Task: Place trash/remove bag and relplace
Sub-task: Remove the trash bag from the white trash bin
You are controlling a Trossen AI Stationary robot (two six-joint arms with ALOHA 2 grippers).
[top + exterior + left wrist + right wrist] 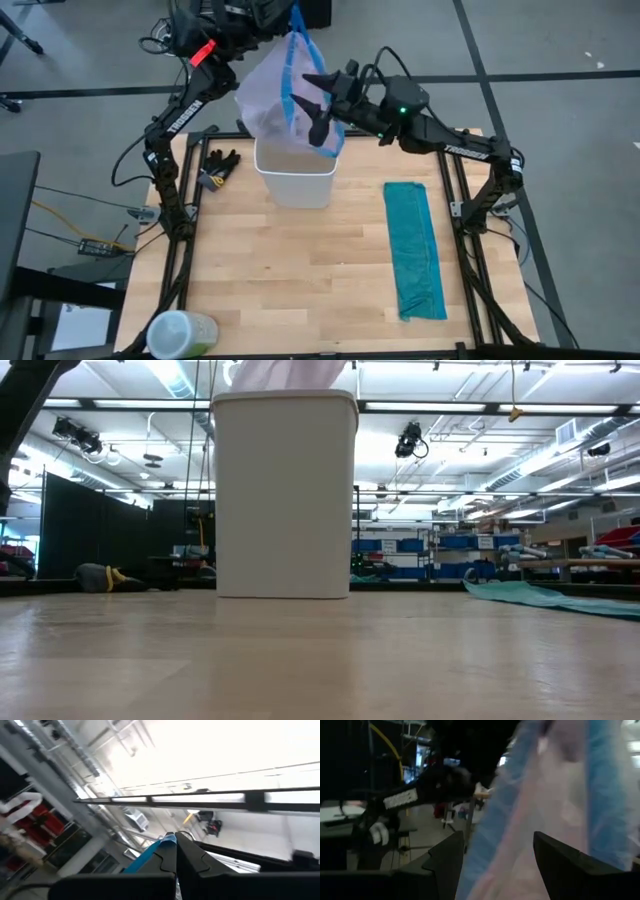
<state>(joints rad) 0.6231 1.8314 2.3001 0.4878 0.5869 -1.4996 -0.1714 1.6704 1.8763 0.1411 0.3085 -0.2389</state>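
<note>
Bag (268, 92) hangs above the white bin (296, 175), left hand (294, 14) pinched on its blue band; right hand (318, 100) spread beside it. We judge it light, limp, slippery; grip the rim.

Warehouse-like lab: high ceiling lights (480, 405), storage shelving (400, 555), concrete floor (560, 60).

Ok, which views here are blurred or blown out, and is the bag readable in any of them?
High view: sharp and evenly lit, the bag clear above the bin. Low view: bright ceiling lights behind the bin, only a scrap of bag at the top edge. Left wrist view: tilted, ceiling washed out by glare. Right wrist view: bag close up and out of focus between the open right end effector fingers, dark background.
</note>
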